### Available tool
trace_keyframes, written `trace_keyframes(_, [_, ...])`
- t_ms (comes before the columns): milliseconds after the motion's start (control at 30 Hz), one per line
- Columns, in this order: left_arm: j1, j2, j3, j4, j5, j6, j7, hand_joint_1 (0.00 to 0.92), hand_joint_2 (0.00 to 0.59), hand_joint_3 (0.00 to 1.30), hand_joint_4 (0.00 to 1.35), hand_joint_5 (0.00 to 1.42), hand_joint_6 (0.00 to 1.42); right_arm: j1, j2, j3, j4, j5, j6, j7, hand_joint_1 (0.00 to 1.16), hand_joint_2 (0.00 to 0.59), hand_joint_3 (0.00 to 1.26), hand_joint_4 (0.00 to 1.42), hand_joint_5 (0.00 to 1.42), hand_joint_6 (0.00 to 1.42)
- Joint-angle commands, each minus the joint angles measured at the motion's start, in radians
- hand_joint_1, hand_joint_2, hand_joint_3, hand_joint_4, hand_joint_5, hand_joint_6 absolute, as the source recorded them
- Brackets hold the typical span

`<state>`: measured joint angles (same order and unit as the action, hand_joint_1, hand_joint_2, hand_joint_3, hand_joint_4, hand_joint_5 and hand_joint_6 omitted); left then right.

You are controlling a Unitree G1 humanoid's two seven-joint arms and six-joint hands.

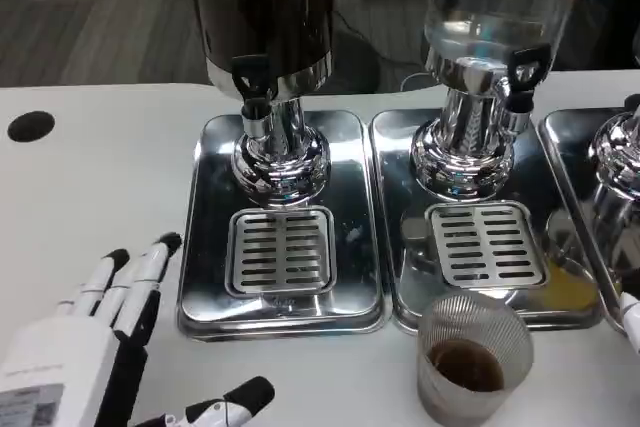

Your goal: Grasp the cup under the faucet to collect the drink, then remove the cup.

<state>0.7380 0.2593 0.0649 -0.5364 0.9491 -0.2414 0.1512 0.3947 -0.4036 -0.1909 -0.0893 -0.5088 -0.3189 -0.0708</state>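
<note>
Head view, single frame.

Cup (473, 362): clear ribbed tumbler, round, thin-walled. Stands upright on the white counter (90, 187), just in front of the middle drip tray's (400, 217) front edge, not under any faucet. A shallow layer of dark brown drink sits in its bottom.

Left hand (110, 347): low at the left, fingers spread and extended toward the left drip tray (210, 227), thumb out to the side. Holds nothing; well apart from the cup.

Right hand (630, 317): only a white sliver at the right frame edge, near the cup's right side. Its fingers are open; cannot tell whether it touches anything.

Judgement on step: with drink in the cup and the cup standing off the grate, collection and removal look done or nearly so. If more filling is wanted, the next move calls for a firm side grasp on the ribbed wall and keeping the cup level, since the liquid is free to slosh.

Materials:
- Dark dispenser (265, 17): glossy dark vessel on a chrome pedestal, black tap lever (250, 75) over a short chrome spout.
- Clear dispenser (490, 7): transparent vessel, similar chrome base, black tap (525, 67).
- Trays: polished steel, rounded corners, highly reflective; each has a slotted rectangular grate (281, 250).
- Counter: matte white, one black round hole (30, 125) at far left.
- A yellowish patch (570, 287) sits on the middle tray's right front corner; cannot tell whether spill or reflection.
</note>
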Motion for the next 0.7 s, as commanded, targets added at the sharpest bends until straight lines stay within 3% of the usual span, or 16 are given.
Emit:
trace_keyframes(33, [0.001, 0.021, 0.003, -0.003, 0.004, 0.009, -0.011, 0.0, 0.053, 0.01, 0.0, 0.04, 0.16, 0.034, 0.004, 0.009, -0.042, -0.042, 0.009, -0.032, 0.3, 0.509, 0.0, 0.0, 0.0, 0.0])
trace_keyframes(500, [-0.019, 0.034, -0.018, 0.038, 0.021, 0.022, 0.002, 0.0, 0.043, 0.0, 0.0, 0.03, 0.16, 0.129, 0.016, 0.024, -0.105, -0.061, -0.037, -0.065, 0.29, 0.495, 0.01, 0.0, 0.0, 0.0])
trace_keyframes(700, [-0.015, 0.029, -0.019, 0.048, 0.025, 0.028, 0.024, 0.0, 0.046, 0.0, 0.0, 0.02, 0.16, 0.138, 0.006, 0.027, -0.105, -0.084, -0.042, -0.073, 0.37, 0.486, 0.03, 0.0, 0.0, 0.0])
